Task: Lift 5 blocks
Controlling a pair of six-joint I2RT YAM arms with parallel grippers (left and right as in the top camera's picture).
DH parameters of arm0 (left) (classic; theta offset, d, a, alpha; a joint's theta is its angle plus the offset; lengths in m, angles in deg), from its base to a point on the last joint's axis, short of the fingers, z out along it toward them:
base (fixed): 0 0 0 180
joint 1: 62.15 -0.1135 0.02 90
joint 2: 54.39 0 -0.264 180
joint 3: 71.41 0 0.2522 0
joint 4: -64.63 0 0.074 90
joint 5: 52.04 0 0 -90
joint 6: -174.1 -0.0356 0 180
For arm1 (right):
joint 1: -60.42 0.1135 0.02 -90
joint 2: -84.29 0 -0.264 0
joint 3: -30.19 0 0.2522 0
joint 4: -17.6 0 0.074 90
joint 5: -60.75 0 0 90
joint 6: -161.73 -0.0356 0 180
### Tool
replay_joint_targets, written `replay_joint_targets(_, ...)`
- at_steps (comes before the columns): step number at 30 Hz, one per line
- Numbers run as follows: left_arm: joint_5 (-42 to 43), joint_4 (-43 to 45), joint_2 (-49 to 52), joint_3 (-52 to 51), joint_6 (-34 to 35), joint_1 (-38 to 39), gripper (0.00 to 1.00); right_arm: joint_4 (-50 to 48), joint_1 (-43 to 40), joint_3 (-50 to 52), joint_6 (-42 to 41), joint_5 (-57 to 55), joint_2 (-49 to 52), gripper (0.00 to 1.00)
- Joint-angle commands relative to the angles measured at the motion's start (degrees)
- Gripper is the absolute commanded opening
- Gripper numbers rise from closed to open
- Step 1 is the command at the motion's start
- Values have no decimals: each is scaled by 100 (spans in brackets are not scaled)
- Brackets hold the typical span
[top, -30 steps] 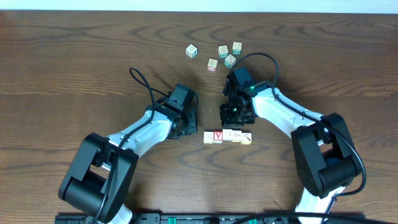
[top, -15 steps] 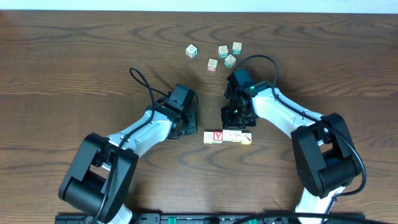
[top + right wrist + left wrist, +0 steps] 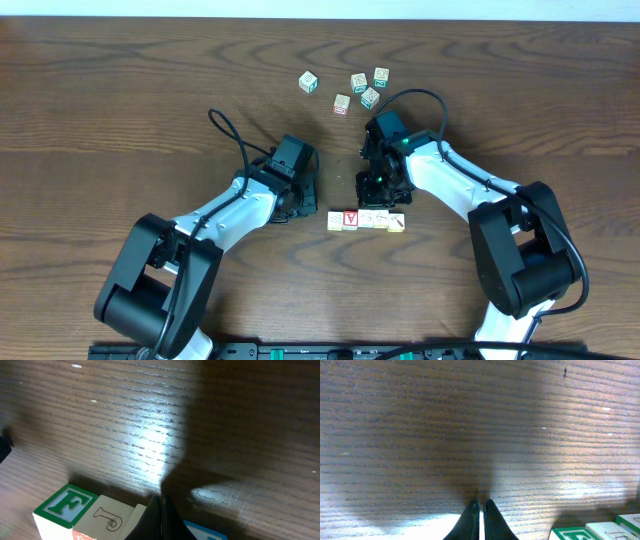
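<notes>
The wooden bench point(image 3: 100, 80) is carrying the left arm point(image 3: 215, 215) and right arm point(image 3: 460, 180), two in all. The left end effector point(image 3: 480, 510) is hovering clenched and empty just left of the row. The right end effector point(image 3: 161, 505), also clenched and empty, is pointing at the row's upper edge. Five blocks point(image 3: 366, 219) are lying in one row at lower centre. Five other cubes point(image 3: 358, 81) are sitting scattered at upper centre.

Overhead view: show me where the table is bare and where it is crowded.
Bare table: left of the left arm, right of the right arm, and in front of the row of blocks, toward the near edge. Crowded: the middle, where the left gripper and right gripper stand beside the row, and the cluster of loose blocks beyond them.
</notes>
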Motion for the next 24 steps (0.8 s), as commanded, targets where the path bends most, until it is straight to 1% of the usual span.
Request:
replay_joint_targets(1,-313,-199,197,-181,-33,-63,8,42,70,-55,-11,-63,57,1)
replay_joint_targets(14,-313,-199,197,-181,-33,-63,8,98,70,-55,-11,-66,57,1)
replay_joint_targets(21,-313,-199,197,-181,-33,-63,8,-219,70,-55,52,-61,57,1)
replay_joint_targets(24,-313,-199,197,-181,-33,-63,8,-203,70,-55,55,7,57,1)
